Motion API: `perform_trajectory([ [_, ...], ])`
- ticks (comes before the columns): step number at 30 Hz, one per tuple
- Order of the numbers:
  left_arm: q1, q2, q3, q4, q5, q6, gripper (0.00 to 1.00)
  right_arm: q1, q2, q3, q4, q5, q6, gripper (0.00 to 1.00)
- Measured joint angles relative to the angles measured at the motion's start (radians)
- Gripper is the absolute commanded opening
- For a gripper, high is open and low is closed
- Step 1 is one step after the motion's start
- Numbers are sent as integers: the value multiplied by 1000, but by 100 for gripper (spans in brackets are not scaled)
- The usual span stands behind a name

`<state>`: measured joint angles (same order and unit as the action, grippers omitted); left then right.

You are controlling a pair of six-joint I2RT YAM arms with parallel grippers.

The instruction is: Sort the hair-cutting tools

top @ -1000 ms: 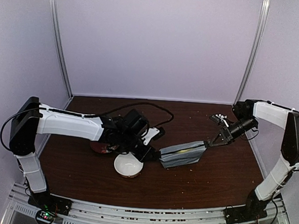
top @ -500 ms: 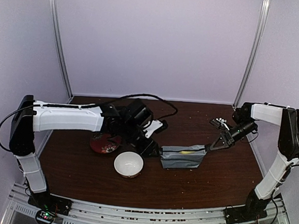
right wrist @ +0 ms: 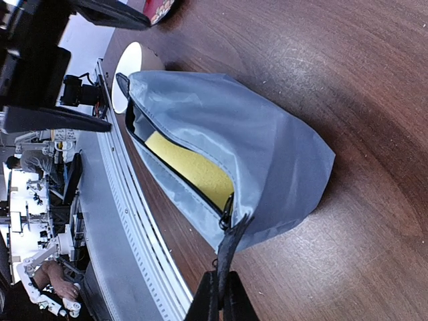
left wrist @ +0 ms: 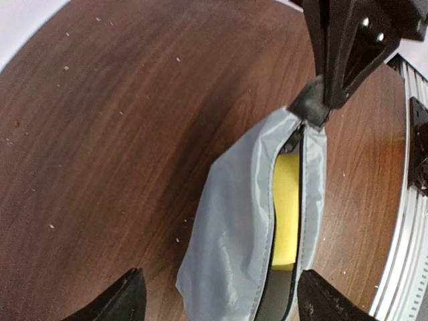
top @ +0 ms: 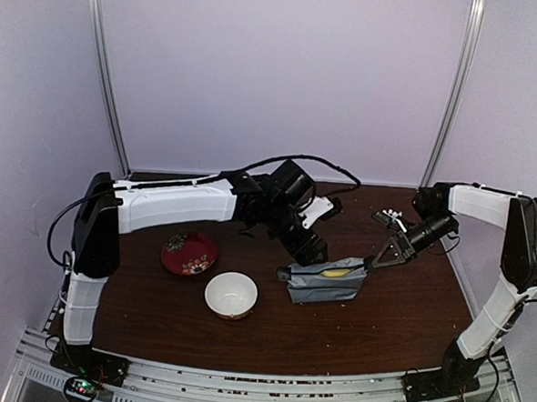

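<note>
On the worktop (top: pixel 397 332), right tool (right wrist: pixel 217 287) pinches the zip tab (right wrist: pixel 229 244) of the grey pouch (top: pixel 323 283); left tool (left wrist: pixel 221 301) spread, above it.

white arm shells (top: pixel 172 204) w/ blk joints, blk cable (top: pixel 298 159), blk left gripper (left wrist: pixel 221 295).

A dark brown wooden worktop (top: pixel 397 327) fills the lower half of the frame. Just right of centre sits a grey fabric pouch (top: pixel 322 286), its zip open along the top, with a yellow item (top: pixel 337 273) showing inside. A white bowl (top: pixel 231 295) stands to the left of the pouch, near it but apart. A red patterned plate (top: pixel 190 253) lies just beside the bowl, to its upper left.
</note>
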<state>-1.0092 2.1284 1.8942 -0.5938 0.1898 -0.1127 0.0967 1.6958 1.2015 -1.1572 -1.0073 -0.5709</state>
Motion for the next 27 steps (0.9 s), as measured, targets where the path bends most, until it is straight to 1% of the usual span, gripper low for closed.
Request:
perform_trajectory([
  [4, -10, 67, 16, -19, 24, 14, 74, 3, -1, 0, 8, 6, 3, 0],
  [7, -15, 93, 38, -27, 35, 16, 73, 8, -1, 0, 10, 11, 6, 0],
  [14, -16, 131, 82, -30, 72, 10, 70, 17, -2, 0, 14, 15, 11, 0],
  [18, -16, 145, 102, -28, 83, -1, 67, 19, -2, 0, 18, 17, 17, 0],
  [22, -16, 181, 130, -25, 80, -22, 58, 20, -3, 0, 18, 17, 16, 0],
  [27, -17, 237, 145, -27, 74, -54, 40, 21, -7, 0, 17, 18, 13, 0],
])
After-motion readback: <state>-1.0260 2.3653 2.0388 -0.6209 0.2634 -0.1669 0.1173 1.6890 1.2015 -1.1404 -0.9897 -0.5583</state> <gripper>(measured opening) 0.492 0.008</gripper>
